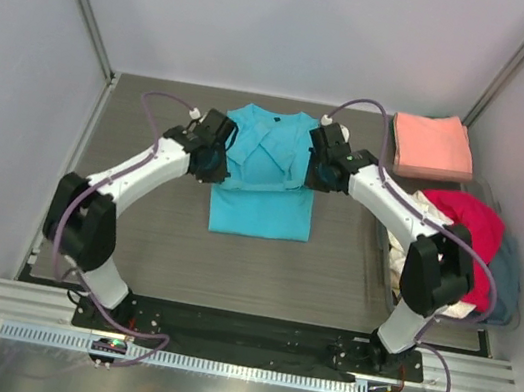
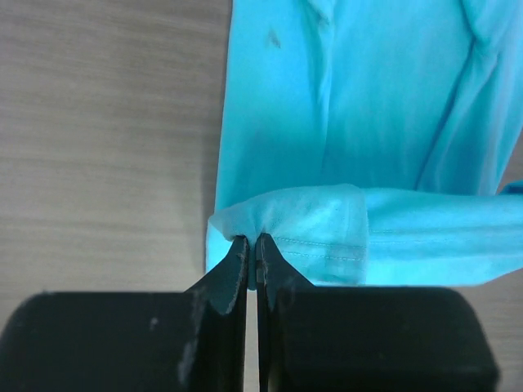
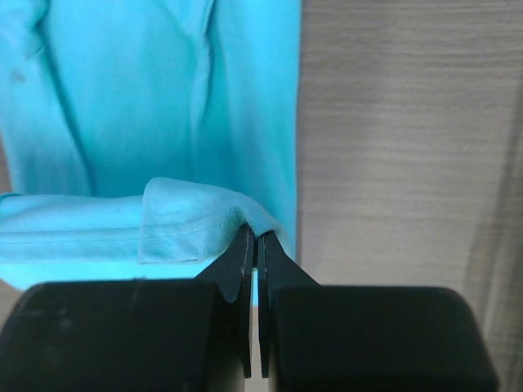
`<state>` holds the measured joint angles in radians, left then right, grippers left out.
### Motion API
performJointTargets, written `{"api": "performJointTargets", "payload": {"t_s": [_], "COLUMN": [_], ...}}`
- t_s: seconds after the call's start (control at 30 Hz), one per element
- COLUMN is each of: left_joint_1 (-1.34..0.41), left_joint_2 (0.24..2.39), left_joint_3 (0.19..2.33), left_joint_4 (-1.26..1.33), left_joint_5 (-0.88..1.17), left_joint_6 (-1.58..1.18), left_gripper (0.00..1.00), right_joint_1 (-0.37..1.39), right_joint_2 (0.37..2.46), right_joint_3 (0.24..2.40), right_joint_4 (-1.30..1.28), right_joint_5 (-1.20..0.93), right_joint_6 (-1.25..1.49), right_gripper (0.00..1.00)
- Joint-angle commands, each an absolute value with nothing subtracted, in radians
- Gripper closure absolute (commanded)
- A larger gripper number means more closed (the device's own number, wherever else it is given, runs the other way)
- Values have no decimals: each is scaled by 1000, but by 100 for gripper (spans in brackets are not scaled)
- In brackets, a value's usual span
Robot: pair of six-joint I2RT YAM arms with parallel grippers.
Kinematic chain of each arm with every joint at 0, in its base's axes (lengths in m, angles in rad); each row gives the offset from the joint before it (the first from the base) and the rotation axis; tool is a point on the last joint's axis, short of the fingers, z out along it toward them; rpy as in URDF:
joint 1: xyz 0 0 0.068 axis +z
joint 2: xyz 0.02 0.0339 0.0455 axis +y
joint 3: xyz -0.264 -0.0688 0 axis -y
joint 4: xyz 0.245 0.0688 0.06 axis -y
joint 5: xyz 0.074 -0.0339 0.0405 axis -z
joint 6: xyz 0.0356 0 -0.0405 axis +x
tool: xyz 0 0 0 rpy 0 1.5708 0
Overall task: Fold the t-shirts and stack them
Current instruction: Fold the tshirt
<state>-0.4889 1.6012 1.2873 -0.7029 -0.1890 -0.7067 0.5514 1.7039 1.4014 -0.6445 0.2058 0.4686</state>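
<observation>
A: Quick one. Where do we put the turquoise t-shirt [image 1: 264, 196]?
B: Middle of the table [image 1: 153, 238], nearer the far edge than the near one. Collar points to the far edge, and we see the dark neck label [image 1: 278, 115] there. Its upper part looks bunched inward, the lower part flat.
A: Left gripper [image 2: 252, 238]?
B: Clenched. In the left wrist view we see a stitched fold of the turquoise cloth pinched at the tips, at the shirt's left side.
A: Right gripper [image 3: 252, 234]?
B: Same on the shirt's right side: tips closed on a hemmed fold, bare table just beside it.
A: Other shirts?
B: We log a salmon-pink t-shirt [image 1: 431, 145] folded flat at the far right corner. Along the right edge there's a loose heap: red t-shirt [image 1: 470, 225] on top, cream t-shirt [image 1: 397, 248] and grey-blue t-shirt [image 1: 508, 272] under it. The heap sits in a translucent plastic bin.
</observation>
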Motion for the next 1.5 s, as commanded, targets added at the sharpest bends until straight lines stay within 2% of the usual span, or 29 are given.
{"api": "performJointTargets", "payload": {"t_s": [0.0, 0.53, 0.67, 0.7, 0.73, 0.77, 0.8, 0.87, 0.9, 0.97, 1.07, 1.23, 1.27, 1.47], "left_joint_1": [-430, -285, -262, -253, -247, -239, -221, -193, -163, -131, -107, -113, -120, -158], "left_joint_2": [1698, 2081, 2207, 2242, 2302, 2339, 2370, 2462, 2480, 2470, 2380, 2082, 2038, 1728], "left_joint_3": [1413, 1778, 1970, 2018, 2070, 2188, 2251, 2459, 2517, 2560, 2434, 2058, 1904, 1371], "left_joint_4": [-679, -781, -871, -896, -922, -981, -1005, -1078, -1094, -1060, -996, -898, -844, -609], "left_joint_5": [-81, 32, 75, 92, 100, 104, 118, 158, 167, 254, 238, 203, 202, 242], "left_joint_6": [-614, -555, -535, -529, -522, -520, -522, -546, -563, -615, -608, -586, -592, -672], "left_gripper": [100, 100, 93, 85, 80, 75, 63, 55, 47, 43, 40, 41, 42, 44], "right_joint_1": [502, 410, 387, 373, 364, 354, 339, 321, 308, 269, 242, 245, 250, 279], "right_joint_2": [1771, 2077, 2160, 2196, 2219, 2241, 2285, 2328, 2356, 2417, 2353, 2094, 2007, 1795], "right_joint_3": [1509, 1790, 1862, 1909, 1939, 2010, 2054, 2146, 2257, 2415, 2410, 1929, 1761, 1265], "right_joint_4": [-609, -604, -610, -627, -637, -646, -669, -692, -728, -774, -802, -648, -615, -422], "right_joint_5": [169, 68, 46, 43, 35, 25, 23, 18, 14, -37, -57, -115, -147, -302], "right_joint_6": [410, 387, 394, 400, 406, 407, 410, 414, 416, 431, 417, 411, 420, 471], "right_gripper": [99, 99, 97, 89, 76, 48, 38, 26, 21, 19, 18, 17, 17, 17]}}
